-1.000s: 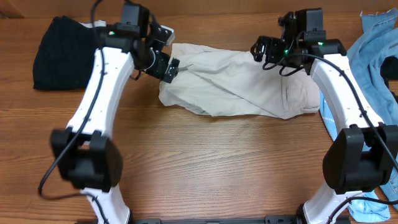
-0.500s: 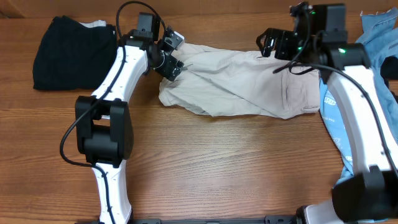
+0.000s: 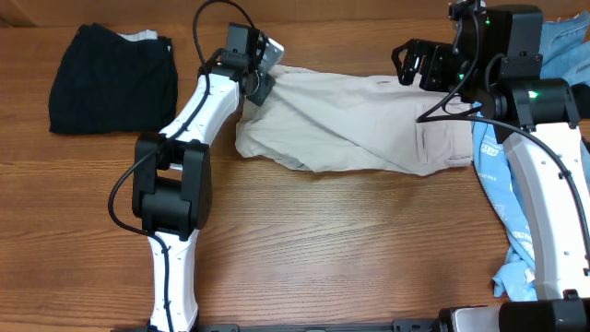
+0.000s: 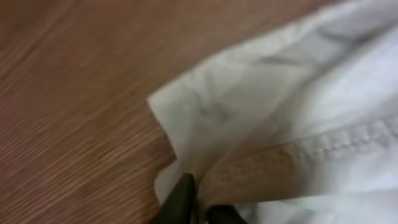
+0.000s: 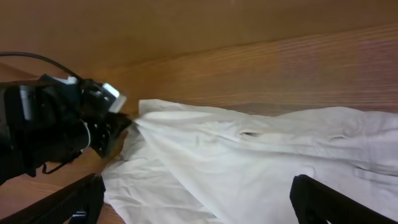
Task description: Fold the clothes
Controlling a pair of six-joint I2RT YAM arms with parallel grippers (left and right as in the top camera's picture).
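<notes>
Since the table (image 3: 323, 240) carries few things, the count is quick: two arms, one pair of shorts (image 3: 359, 124), one black garment (image 3: 111, 65) and two blue garments (image 3: 562, 41). The shorts lie rumpled on the wood with their long axis running left to right, hem end at the left and pocketed waist end at the right. The black garment sits folded, well off the shorts' left end. Just beside their right end lie the blue garments, one of denim at the far side and one lighter, trailing toward the near side.

The left gripper (image 3: 256, 81) is at the far corner of the shorts' left end, its tips pinched tight on the hem; the wrist view shows cloth nipped between them. The right gripper (image 3: 415, 63) hangs above the shorts' far edge, toward their right end, with its fingers spread wide and holding nothing.

So the left arm is the nearer one, in contact with the cloth, while the right has the shorts below it. My guess is that the next move needs the right gripper to drop onto that far edge, so that both ends can be lifted along the long axis.
</notes>
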